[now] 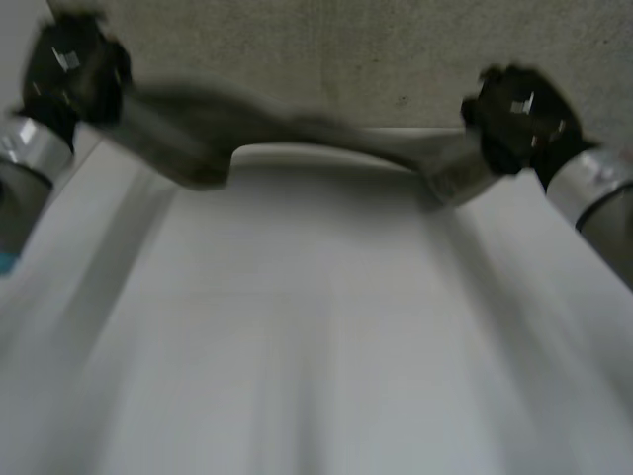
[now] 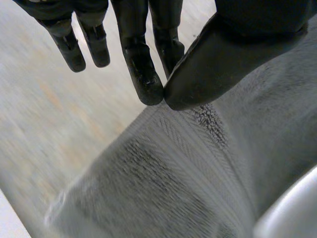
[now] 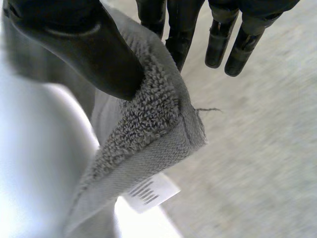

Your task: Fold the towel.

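Fingers [image 2: 146, 84] of the left hand [image 1: 74, 69] pinch one edge of the grey terry-cloth towel [image 1: 188, 143] against the thumb. The right hand [image 1: 514, 114] clamps the corner with the white printed label [image 3: 148, 192] in the same way. The towel's long axis runs from upper left to upper right of the frame and sags between the two raised hands, above the white table [image 1: 316, 327]. Neither hand is nearer, so the fold probably depends on moving both together.

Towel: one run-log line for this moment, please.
towel: held stretched between both hands | left hand: pinching towel edge | right hand: pinching corner near label
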`<act>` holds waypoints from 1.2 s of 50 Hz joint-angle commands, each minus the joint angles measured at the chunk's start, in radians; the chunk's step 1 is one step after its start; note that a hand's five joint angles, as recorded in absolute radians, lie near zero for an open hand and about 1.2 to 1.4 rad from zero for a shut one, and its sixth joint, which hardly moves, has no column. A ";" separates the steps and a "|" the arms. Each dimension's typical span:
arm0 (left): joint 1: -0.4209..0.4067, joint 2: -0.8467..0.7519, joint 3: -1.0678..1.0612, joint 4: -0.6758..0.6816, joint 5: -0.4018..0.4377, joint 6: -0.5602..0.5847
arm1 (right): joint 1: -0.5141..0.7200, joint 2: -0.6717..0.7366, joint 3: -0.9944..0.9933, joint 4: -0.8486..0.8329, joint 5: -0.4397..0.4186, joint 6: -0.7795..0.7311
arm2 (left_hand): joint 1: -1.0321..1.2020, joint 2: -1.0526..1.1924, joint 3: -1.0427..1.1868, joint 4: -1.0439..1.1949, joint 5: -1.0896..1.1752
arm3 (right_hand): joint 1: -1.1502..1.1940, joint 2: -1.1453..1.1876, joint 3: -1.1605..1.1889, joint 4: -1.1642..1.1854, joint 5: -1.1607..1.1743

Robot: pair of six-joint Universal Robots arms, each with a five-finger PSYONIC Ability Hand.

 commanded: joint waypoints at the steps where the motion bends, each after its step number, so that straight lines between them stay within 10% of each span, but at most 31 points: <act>1: 0.012 -0.062 -0.217 0.090 0.058 0.146 | -0.056 0.016 0.197 0.002 -0.096 -0.066 | 0.099 0.047 -0.058 -0.066 0.041 | 0.074 0.093 -0.053 -0.076 0.057; 23: 0.073 0.303 -0.464 -0.113 0.098 0.199 | -0.273 -0.458 0.280 0.219 -0.114 0.081 | 0.099 0.047 -0.058 -0.066 0.041 | 0.074 0.093 -0.053 -0.076 0.057; 34: 0.121 0.445 -0.418 -0.228 0.101 0.088 | -0.343 -0.388 0.206 0.353 -0.251 0.043 | 0.099 0.047 -0.058 -0.066 0.041 | 0.074 0.093 -0.053 -0.076 0.057; 45: -0.011 0.141 -0.265 -0.231 0.087 0.088 | -0.286 -0.049 0.121 0.451 -0.164 -0.224 | 0.099 0.047 -0.058 -0.066 0.041 | 0.074 0.093 -0.053 -0.076 0.057; 60: -0.060 -0.314 0.164 -0.257 0.004 0.197 | -0.220 0.155 -0.024 0.344 -0.033 -0.163 | 0.099 0.047 -0.058 -0.066 0.041 | 0.074 0.093 -0.053 -0.076 0.057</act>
